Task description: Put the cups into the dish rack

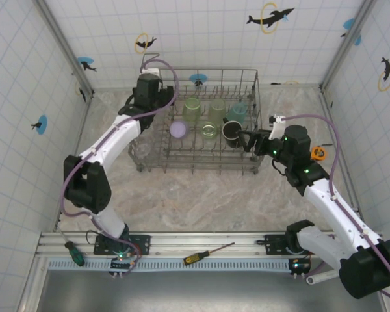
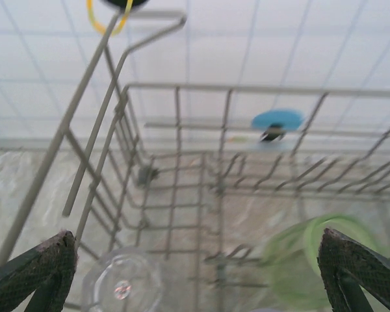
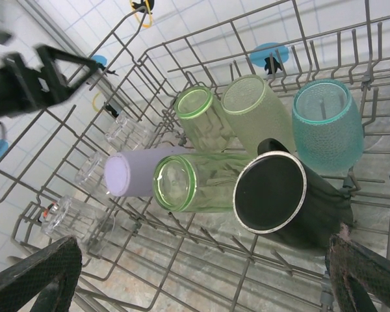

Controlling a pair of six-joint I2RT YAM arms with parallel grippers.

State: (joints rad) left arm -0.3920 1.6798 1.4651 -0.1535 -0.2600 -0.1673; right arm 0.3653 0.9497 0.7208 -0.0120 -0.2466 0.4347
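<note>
1. Though the cups (image 1: 209, 130), inside the dish rack (image 1: 201, 164) at upper centre of the top view, look light and stiff, they seem slick; pinch one wall at the rim.
2. Three green cups (image 3: 182, 182), three clear cups (image 3: 91, 172), one lavender cup (image 3: 133, 174), one teal cup (image 3: 328, 123), one black mug (image 3: 279, 195).
3. Left gripper (image 2: 198, 260) and right gripper (image 3: 205, 266): spread wide, empty.

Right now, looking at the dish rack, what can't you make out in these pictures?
- Left wrist view: green cup blurred, cut off by the bottom edge; pose unclear.
- Right wrist view: clear cups faint behind dish rack wires; count unsure.
- Top view: black mug inside too dark and small.
</note>
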